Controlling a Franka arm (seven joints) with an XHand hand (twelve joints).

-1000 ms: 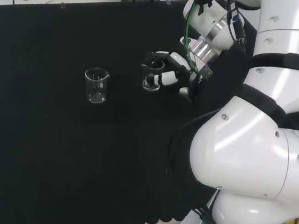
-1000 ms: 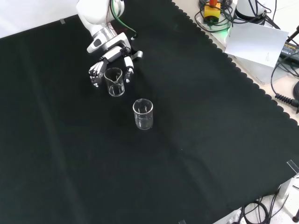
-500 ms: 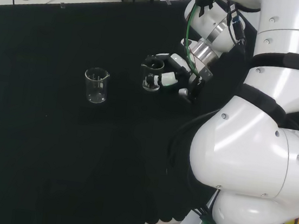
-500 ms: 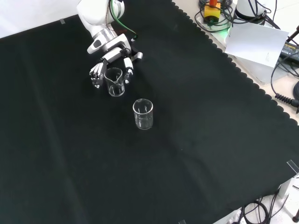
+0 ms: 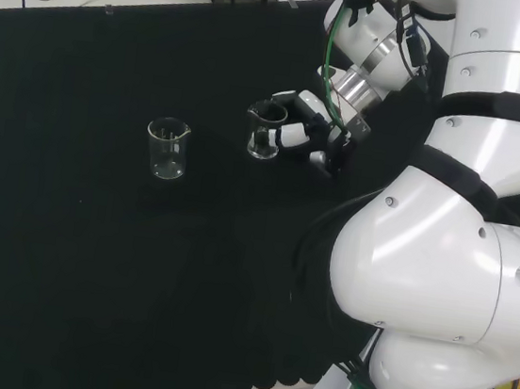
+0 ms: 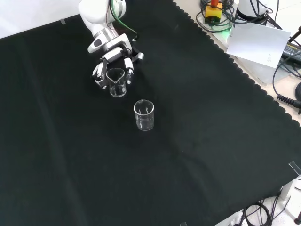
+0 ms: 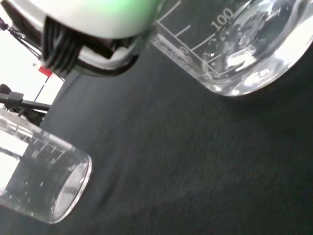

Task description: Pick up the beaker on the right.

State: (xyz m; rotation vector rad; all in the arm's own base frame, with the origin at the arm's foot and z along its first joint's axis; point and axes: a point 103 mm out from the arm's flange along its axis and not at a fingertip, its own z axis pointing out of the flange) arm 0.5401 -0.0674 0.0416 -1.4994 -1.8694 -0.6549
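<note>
Fingers of the hand point(image 6: 112, 60) are closing around the beaker point(image 6: 116, 82), now lifting at eleven o'clock from the other beaker point(image 6: 144, 115).

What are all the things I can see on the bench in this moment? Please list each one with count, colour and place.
Beaker in the hand: one, clear glass, toward the top left of the front view, with the fingers curled round it.
Free beaker: one, clear glass, standing upright alone on the cloth, below and right of the held one in the front view, left of it in the head view.
Black cloth: one, black, covers the bench.
Hand: one, black and white, closed round the beaker.
Arm links: white, at the right of the head view.
</note>
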